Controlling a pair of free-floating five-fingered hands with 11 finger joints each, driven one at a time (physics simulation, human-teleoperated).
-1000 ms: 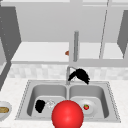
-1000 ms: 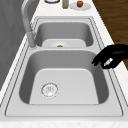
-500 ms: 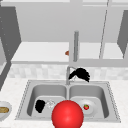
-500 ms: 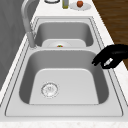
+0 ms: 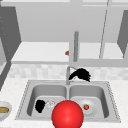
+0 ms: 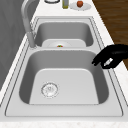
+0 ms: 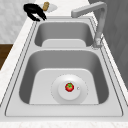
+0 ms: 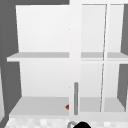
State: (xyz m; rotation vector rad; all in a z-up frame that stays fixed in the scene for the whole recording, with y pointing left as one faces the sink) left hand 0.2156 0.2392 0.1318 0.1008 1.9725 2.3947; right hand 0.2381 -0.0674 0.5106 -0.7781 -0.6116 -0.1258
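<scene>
The left hand [image 5: 40, 105], fingers curled downward on nothing, hovers at the steel sink's [image 5: 30, 86] left basin rim; right hand [image 5: 81, 74] (fingers drooping loosely) hangs by the faucet [image 5: 68, 75].

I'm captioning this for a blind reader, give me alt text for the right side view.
A double sink seen along its length: a tomato sits on a plate in the near basin. A black hand hovers over the far rim, fingers curled; the faucet stands at right.

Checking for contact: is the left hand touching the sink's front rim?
Apart. The left side view shows the left hand hovering above the sink rim with curled fingers, gap beneath.
</scene>
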